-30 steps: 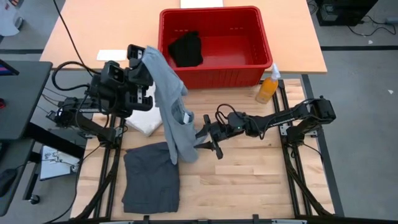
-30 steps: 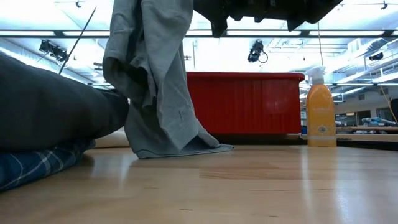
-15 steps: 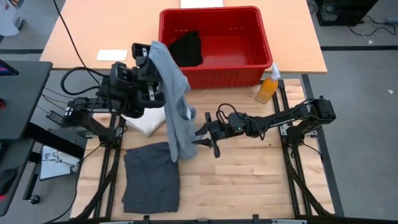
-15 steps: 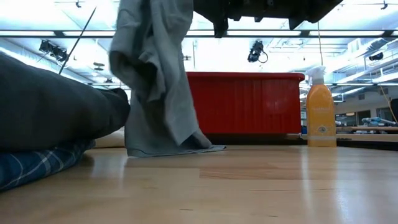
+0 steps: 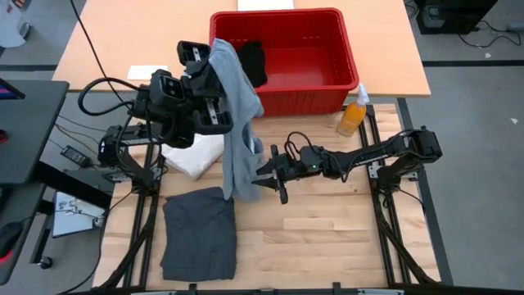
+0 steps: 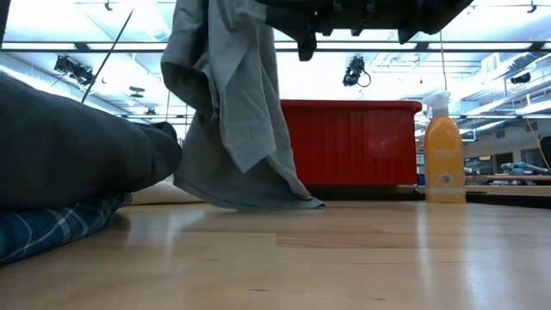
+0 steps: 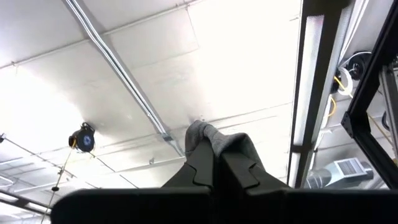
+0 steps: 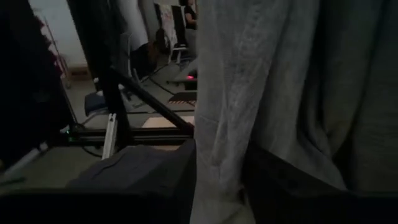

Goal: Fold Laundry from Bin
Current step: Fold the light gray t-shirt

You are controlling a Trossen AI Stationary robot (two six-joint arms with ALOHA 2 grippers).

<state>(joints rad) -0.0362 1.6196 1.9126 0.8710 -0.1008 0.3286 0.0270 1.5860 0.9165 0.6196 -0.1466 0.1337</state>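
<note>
Left pincer (image 5: 214,59) carried pinched light grey piece (image 5: 236,123) binward; right pincer (image 5: 264,175) spread at hem, bottle (image 5: 352,115) beside bin (image 5: 282,59).

Four garments (image 5: 237,123), one red bin (image 5: 340,57), one spray bottle (image 5: 352,115), one white folded cloth.

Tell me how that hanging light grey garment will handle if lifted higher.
Probably floppy: the light grey garment hangs in loose folds from the left claw. Likely light: one pinched corner carries it. Its hem trails on the table, so it may drag.
</note>
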